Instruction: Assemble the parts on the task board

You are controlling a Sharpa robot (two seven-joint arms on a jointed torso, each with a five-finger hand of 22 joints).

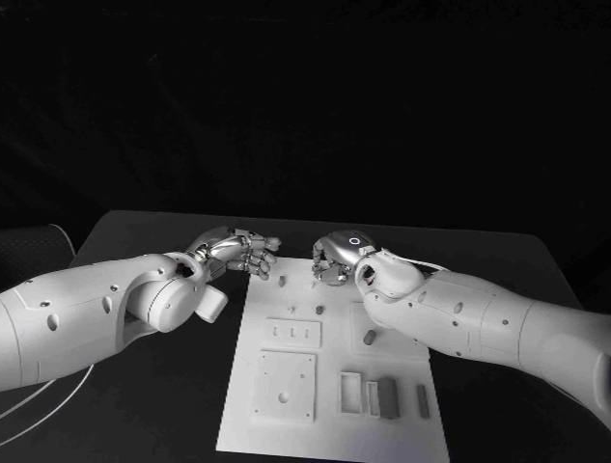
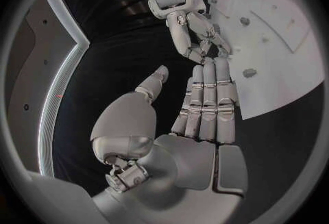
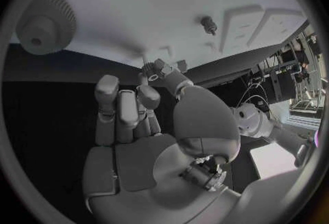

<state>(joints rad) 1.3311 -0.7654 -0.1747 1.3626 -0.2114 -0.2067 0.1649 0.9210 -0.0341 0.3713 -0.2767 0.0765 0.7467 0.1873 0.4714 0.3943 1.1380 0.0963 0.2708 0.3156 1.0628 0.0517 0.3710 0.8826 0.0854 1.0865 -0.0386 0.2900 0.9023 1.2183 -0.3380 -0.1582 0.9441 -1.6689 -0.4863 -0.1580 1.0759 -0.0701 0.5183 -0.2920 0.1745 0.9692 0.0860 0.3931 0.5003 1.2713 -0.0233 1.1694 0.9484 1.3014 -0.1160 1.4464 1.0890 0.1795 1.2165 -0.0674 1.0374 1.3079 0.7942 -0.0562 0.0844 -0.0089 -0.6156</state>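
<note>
your left hand (image 1: 242,253) hovers at the board's (image 1: 336,424) far left corner, fingers straight, apart, holding nothing; your right hand (image 1: 339,257) beside it curls closed on a small part.

Right hand (image 3: 147,142) fingers curled, at white task board (image 3: 137,10), gear (image 3: 46,22), small peg (image 3: 208,24)

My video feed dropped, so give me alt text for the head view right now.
Both hands are close together at the far end of the white task board: the left hand at its far left corner, the right hand beside it, fingers curled. Small grey parts lie on the board's near end.
</note>
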